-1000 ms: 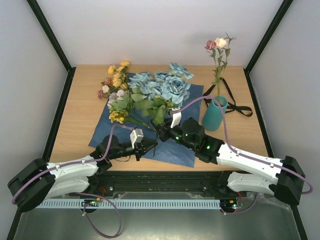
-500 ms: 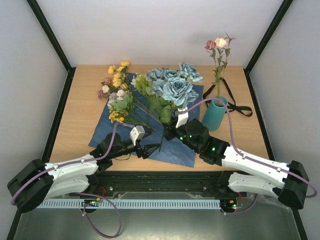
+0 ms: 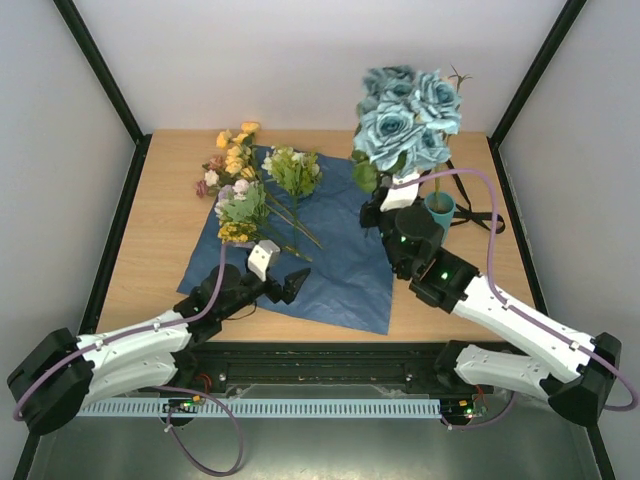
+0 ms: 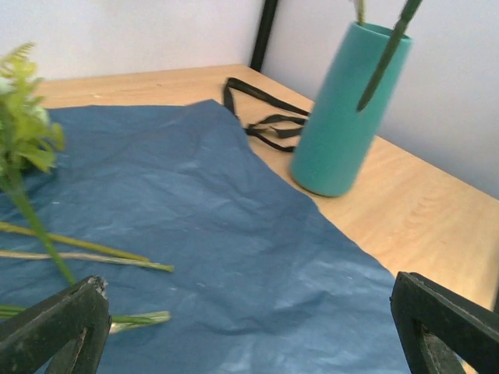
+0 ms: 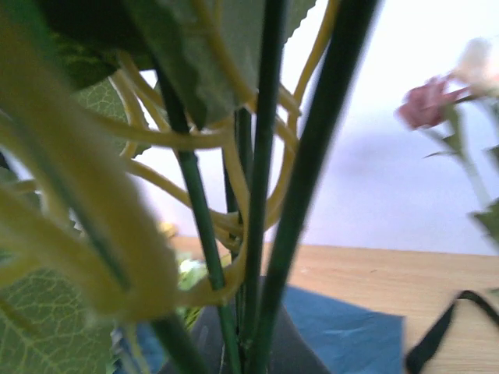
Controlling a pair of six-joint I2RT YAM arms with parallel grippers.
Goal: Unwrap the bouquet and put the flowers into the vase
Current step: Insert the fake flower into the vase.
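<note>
One bunch is going up: the blue roses (image 3: pixel 405 115) are now riding high over the far right part of the desk (image 3: pixel 160 250), where a second ago they were held up over the blue paper (image 3: pixel 345 275) between the two grippers. The right gripper (image 3: pixel 378 207) is clamped hard on their stems and is carrying them heads-up, just beside the vase (image 3: pixel 437 208), which is standing near the desk's far right corner.

Down at the near edge of the paper, the left gripper (image 3: pixel 285 287) is changing too. It was pinched together a second ago; now its fingers (image 4: pixel 54 327) are standing wide apart over bare paper, gripping nothing. I am reading that as a release, leaving the bunch to the right arm alone.

The rest is staying put. The yellow and pink sprigs (image 3: pixel 230 160), the green cluster (image 3: pixel 292 170) and the white and yellow posy (image 3: pixel 238 210) are lying on the far left part of the sheet. The black ribbon (image 3: pixel 480 215) is trailing loose behind the vase towards the right edge, so the unwrapping is looking finished.

The left wrist view is showing one stem (image 4: pixel 382 62) already standing in the vase. The roses are going to have to share that narrow mouth, so their stem ends are needing careful lining up above the rim before any lowering.
</note>
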